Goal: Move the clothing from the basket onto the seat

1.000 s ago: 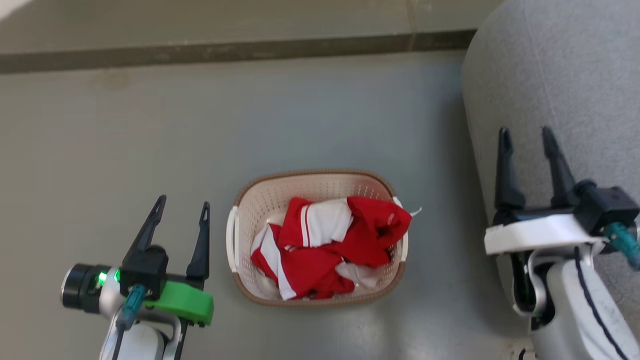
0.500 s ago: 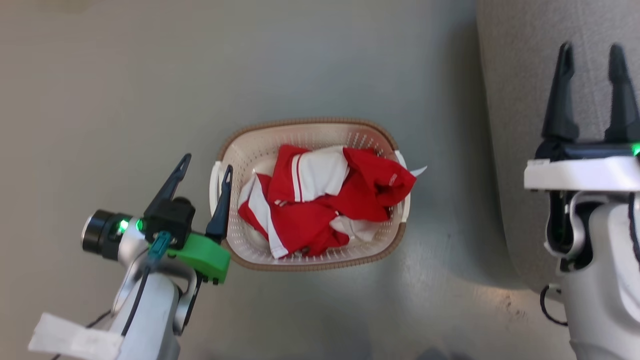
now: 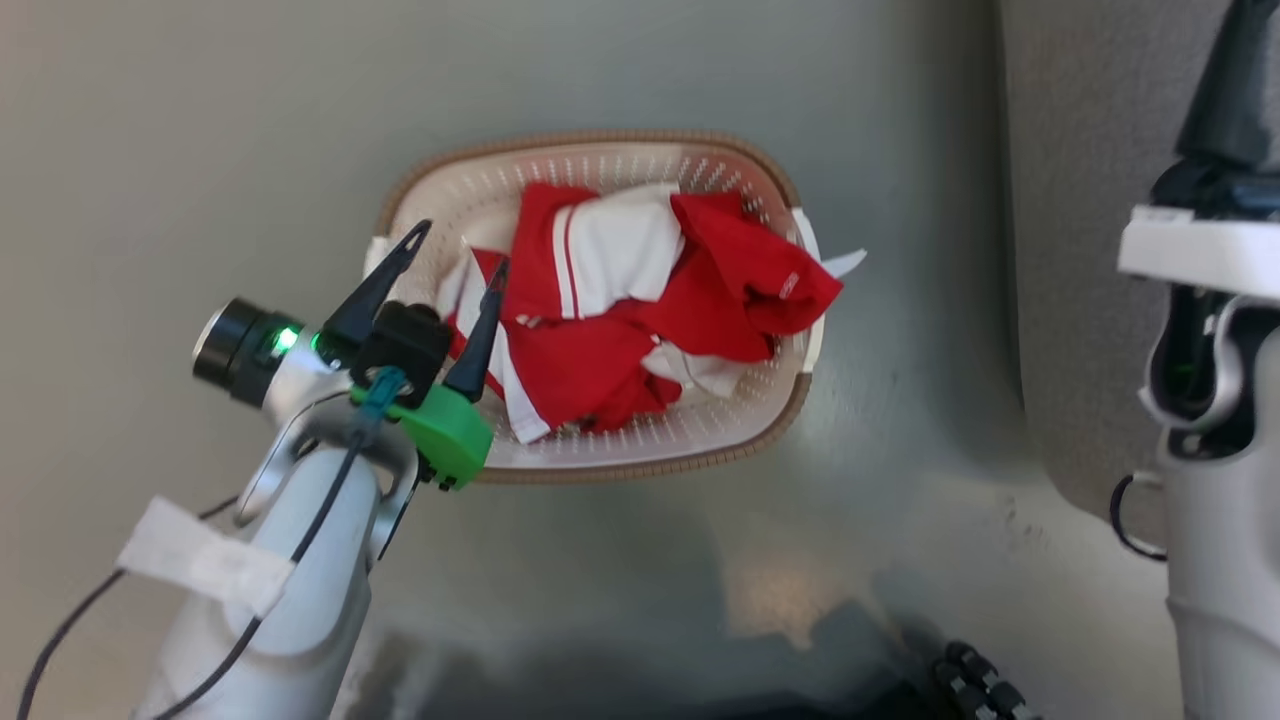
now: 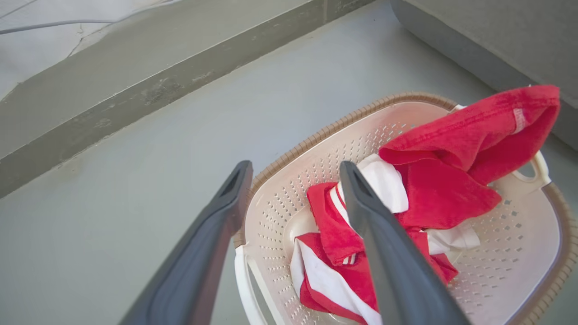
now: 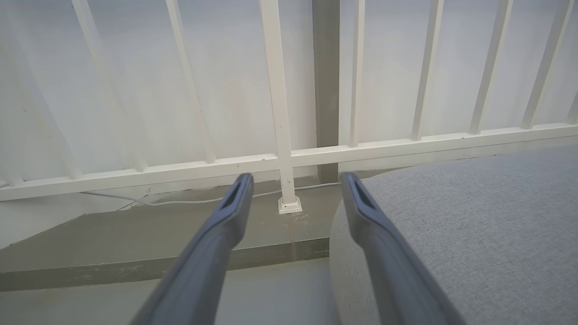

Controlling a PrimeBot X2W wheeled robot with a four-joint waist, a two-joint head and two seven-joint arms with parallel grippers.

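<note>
Your left claw hangs over the left end of the basket, its fingers wide apart and empty. The red-and-white clothing lies bunched up inside the basket, which sits on the floor. Your right claw is spread apart too, empty, above the edge of the grey sofa.

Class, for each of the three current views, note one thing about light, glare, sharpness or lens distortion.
Head view: a pale glare patch on the floor near the basket, dark shadow along the bottom edge. Left wrist view: the clothing is evenly lit and sharp, while the left tool looms oversized. Right wrist view: the white railing bars splay outward, and the wall behind is washed out.
</note>
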